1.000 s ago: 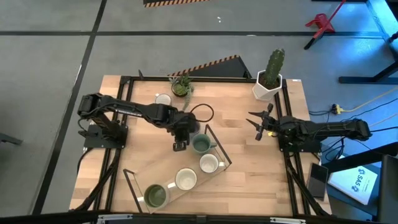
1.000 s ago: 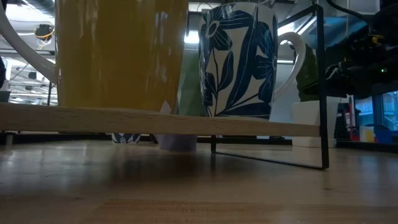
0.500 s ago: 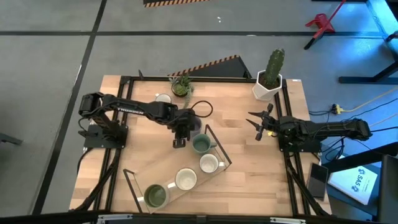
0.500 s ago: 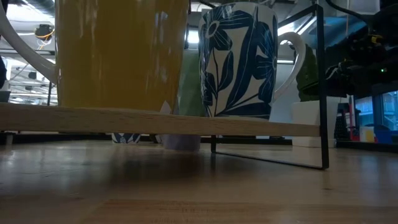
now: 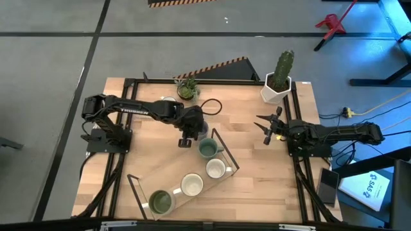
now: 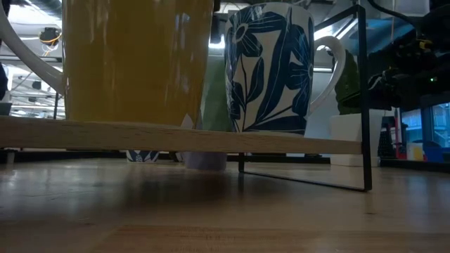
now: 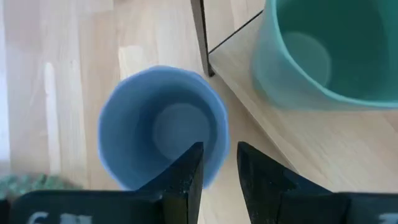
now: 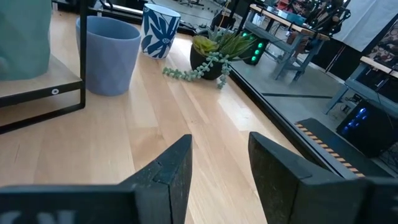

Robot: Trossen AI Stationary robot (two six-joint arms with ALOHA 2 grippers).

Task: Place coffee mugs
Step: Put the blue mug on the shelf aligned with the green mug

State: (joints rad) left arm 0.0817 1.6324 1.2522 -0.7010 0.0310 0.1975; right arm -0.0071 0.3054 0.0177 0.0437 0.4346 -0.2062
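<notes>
A lavender mug (image 7: 163, 127) stands upright on the table by the corner post of the wire rack (image 5: 221, 146); it also shows in the high view (image 5: 201, 132) and the right wrist view (image 8: 109, 53). My left gripper (image 7: 219, 152) is part open over its rim, reaching in from the left (image 5: 185, 142). On the rack's wooden shelf sit a teal mug (image 5: 207, 149), two white mugs (image 5: 216, 169) and an olive mug (image 5: 160, 201). A blue-patterned white mug (image 8: 160, 22) stands on the table farther back. My right gripper (image 5: 266, 128) waits open at the table's right. My left gripper has its fingers apart at the lavender mug's rim (image 7: 211, 169), not yet pinching it. The fingers come from above, slanting down. The mug stays upright; in the right wrist view its base rests on the table.
A small trailing plant (image 5: 187, 88) and a white pot with a cactus (image 5: 277, 83) stand along the far edge. The rack's black frame (image 7: 200, 34) rises right beside the lavender mug. Bare wood lies between the rack and my right gripper (image 8: 217, 163).
My left gripper has gone a little toward the table's far edge and rolled about its own pointing line, its fingers still part open, with no hold on the lavender mug yet. The mug has shifted slightly, still upright.
</notes>
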